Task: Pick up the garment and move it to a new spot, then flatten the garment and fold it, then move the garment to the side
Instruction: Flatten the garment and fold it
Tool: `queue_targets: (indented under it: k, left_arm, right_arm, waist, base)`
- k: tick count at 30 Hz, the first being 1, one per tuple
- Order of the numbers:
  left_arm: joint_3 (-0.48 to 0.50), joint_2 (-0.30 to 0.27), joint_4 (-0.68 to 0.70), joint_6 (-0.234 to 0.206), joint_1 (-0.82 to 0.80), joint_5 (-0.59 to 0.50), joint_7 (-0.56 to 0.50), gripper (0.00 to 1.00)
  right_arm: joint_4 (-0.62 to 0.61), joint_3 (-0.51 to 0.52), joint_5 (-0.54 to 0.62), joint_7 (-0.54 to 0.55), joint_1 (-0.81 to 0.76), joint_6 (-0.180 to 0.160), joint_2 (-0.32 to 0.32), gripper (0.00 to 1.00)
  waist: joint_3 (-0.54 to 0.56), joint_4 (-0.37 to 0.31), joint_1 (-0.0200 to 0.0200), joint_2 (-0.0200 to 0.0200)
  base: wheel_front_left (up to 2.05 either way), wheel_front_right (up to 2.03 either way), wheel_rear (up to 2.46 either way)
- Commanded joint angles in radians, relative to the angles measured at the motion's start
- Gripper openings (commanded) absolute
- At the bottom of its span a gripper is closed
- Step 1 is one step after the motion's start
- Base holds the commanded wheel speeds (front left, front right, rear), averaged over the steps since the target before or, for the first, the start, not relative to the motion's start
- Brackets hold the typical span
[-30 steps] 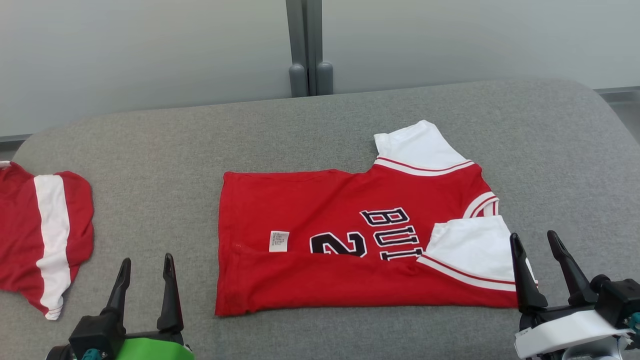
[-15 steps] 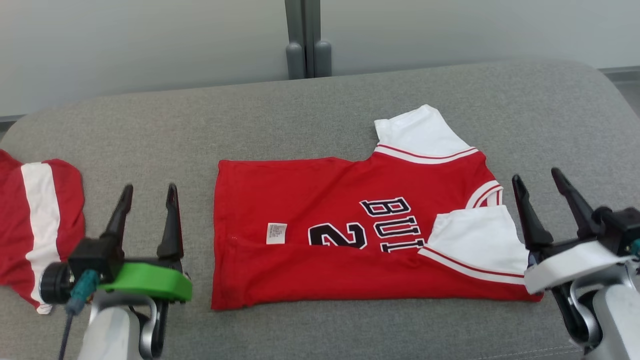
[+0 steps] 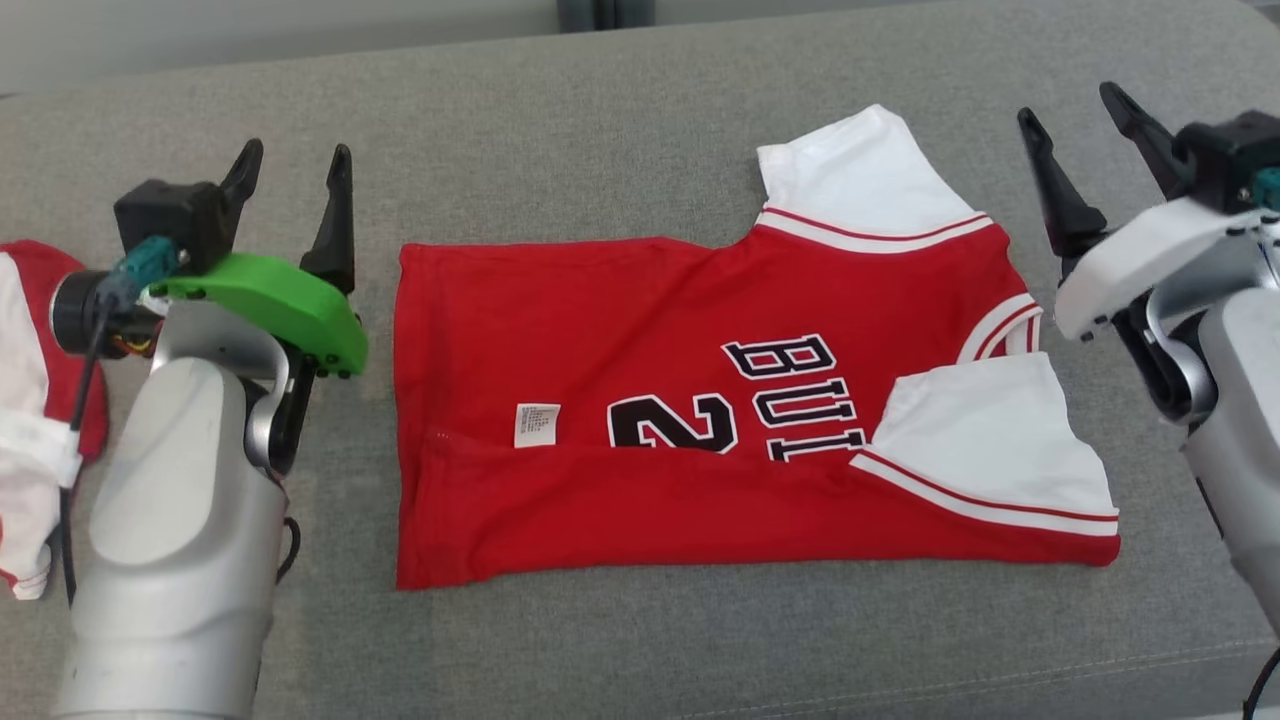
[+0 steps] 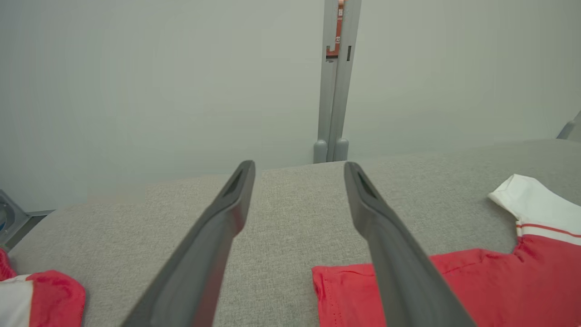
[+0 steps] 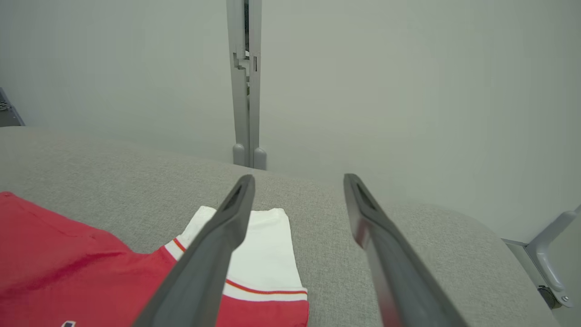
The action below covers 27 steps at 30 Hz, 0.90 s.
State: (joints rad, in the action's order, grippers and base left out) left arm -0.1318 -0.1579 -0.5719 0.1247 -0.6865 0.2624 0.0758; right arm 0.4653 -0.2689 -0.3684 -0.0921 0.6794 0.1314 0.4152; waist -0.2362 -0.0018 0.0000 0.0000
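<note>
The pale wall (image 4: 136,91) stood behind everything, with a grey post (image 4: 336,81) rising from the far edge of the grey fabric-covered tabletop (image 3: 640,120).

The red shirt (image 3: 620,330) lay flat near the middle of the tabletop, hem to the left and neck end to the right. A strip along its near long edge was folded up over the front and hid the bottom of the black lettering (image 3: 790,400). The far white sleeve (image 3: 860,170) stuck out toward the wall. The near white sleeve (image 3: 990,440) lay folded in on top of the red body.

My left forearm (image 3: 180,520) came in from the near left and my right forearm (image 3: 1240,400) from the right edge.

A second red and white garment (image 3: 60,290) lay bunched at the far left, partly behind my left arm and well apart from the shirt.

My left tool (image 3: 298,150) was released, its two fingers spread with nothing between them. It sat just left of the shirt's far left corner without touching the cloth. My right tool (image 3: 1066,100) was likewise released and empty. It sat just right of the far sleeve, clear of the shirt.

A small white label (image 3: 536,424) showed on the red cloth, left of the number.
</note>
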Motion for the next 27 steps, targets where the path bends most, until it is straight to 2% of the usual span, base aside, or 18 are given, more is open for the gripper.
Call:
queue_targets:
  k: [1, 7, 15, 27]
  left_arm:
    - [-0.011, -0.011, -0.025, 0.006, -0.048, 0.025, -0.011, 1.0]
    - [-0.12, -0.036, -0.123, 0.006, -0.166, 0.147, -0.134, 1.0]
    - [-0.241, -0.058, -0.174, 0.006, -0.254, 0.303, -0.27, 1.0]
    - [-0.375, -0.08, -0.198, 0.006, -0.296, 0.425, -0.424, 1.0]
  right_arm:
    - [0.035, -0.022, -0.016, 0.012, 0.048, -0.001, 0.006, 1.0]
    - [0.198, -0.127, -0.085, 0.045, 0.21, -0.001, 0.018, 1.0]
    - [0.359, -0.255, -0.173, 0.041, 0.352, -0.001, 0.014, 1.0]
    - [0.491, -0.406, -0.274, -0.013, 0.456, -0.001, 0.015, 1.0]
  waist:
    - [-0.072, 0.003, 0.0, 0.0]
    - [-0.142, 0.009, 0.0, 0.0]
    - [-0.201, 0.016, 0.0, 0.0]
    - [-0.222, 0.022, 0.0, 0.0]
  base:
    - [0.0, 0.0, 0.0]
    - [0.0, 0.0, 0.0]
    - [0.0, 0.0, 0.0]
    - [0.0, 0.0, 0.0]
